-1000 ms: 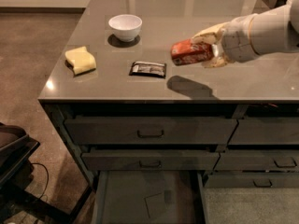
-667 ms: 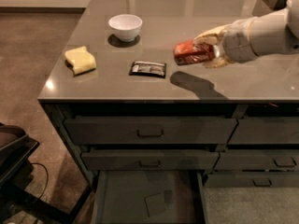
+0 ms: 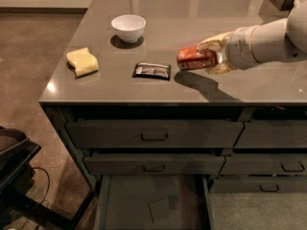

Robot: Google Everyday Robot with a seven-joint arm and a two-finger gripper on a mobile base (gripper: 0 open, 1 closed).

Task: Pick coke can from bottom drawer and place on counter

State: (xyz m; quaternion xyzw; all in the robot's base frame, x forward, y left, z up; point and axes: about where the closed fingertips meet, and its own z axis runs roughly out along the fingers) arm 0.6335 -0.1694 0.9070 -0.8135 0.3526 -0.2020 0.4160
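Dim brown floor surrounds a dark cabinet. At bottom centre the bottom drawer [image 3: 144,202] stands open. Higher, right of centre over the counter [image 3: 192,13], the gripper [image 3: 210,57] is clamped around the coke can [image 3: 190,60], which lies sideways. The can is probably light, thin-walled and slick, so grip mid-body, gently.

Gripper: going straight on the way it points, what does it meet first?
The gripper, shut on the coke can, points left above the counter. The dark packet lies first along that line, though height is unclear.
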